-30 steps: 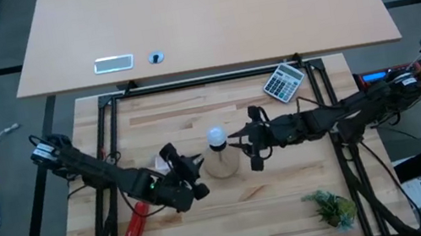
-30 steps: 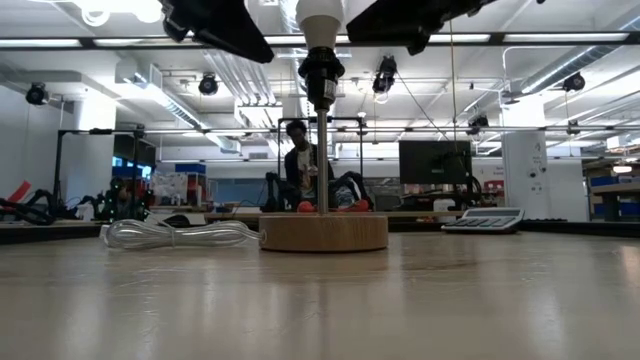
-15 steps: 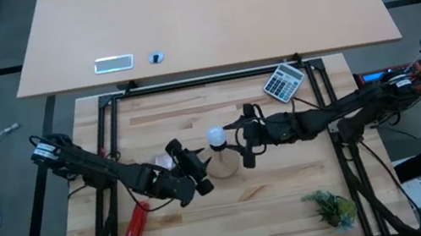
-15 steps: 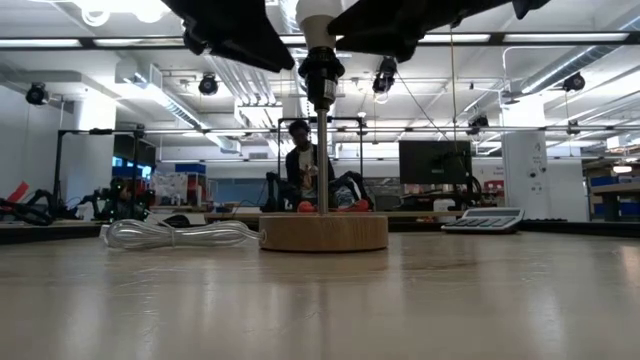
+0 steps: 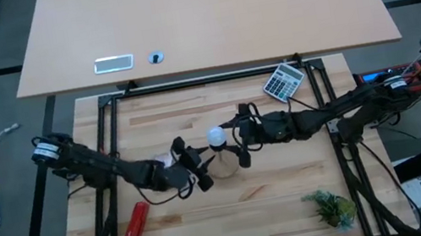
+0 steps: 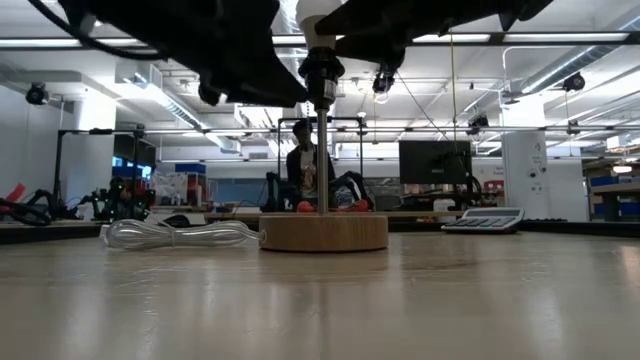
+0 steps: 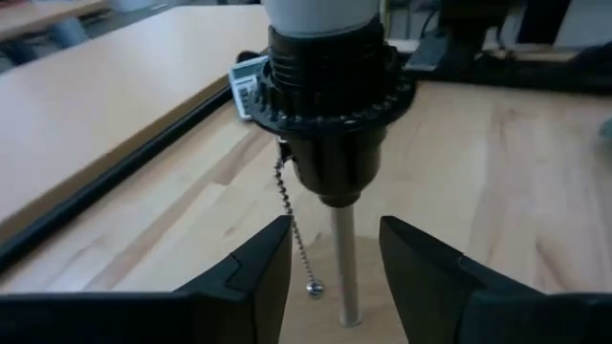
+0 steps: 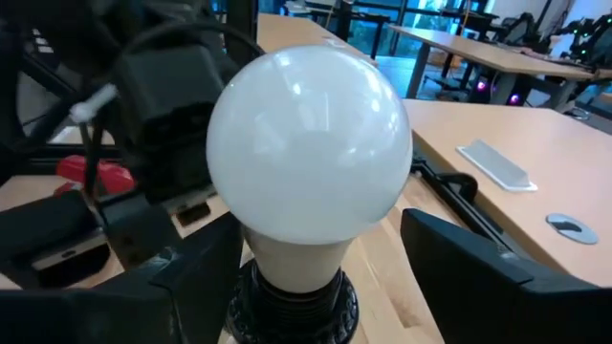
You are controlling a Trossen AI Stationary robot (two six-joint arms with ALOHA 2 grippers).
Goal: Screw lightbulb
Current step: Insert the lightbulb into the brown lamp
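The white lightbulb [image 8: 311,143] sits upright in a black socket [image 7: 330,86]. The socket tops a thin rod [image 7: 342,258] that stands on a round wooden disc [image 6: 323,232] at the table's middle. A bead chain [image 7: 292,215] hangs from the socket. My left gripper [image 5: 199,169] is open below the socket, one finger on each side of the rod, apart from it. My right gripper [image 5: 240,139] is open at the bulb's height, its fingers standing either side of the bulb's neck [image 8: 292,263] without a plain touch.
A calculator [image 5: 284,82] lies at the far right and a red tool [image 5: 135,227] at the near left. A green sprig [image 5: 331,207] lies at the near right. A coiled clear cord [image 6: 175,234] lies left of the disc. A person [image 6: 300,160] stands beyond the table.
My left gripper has moved toward the table's right edge, in to the lamp's rod. My right gripper has shifted toward the table's left edge, closer around the bulb. The lamp and bulb have stayed where they were.
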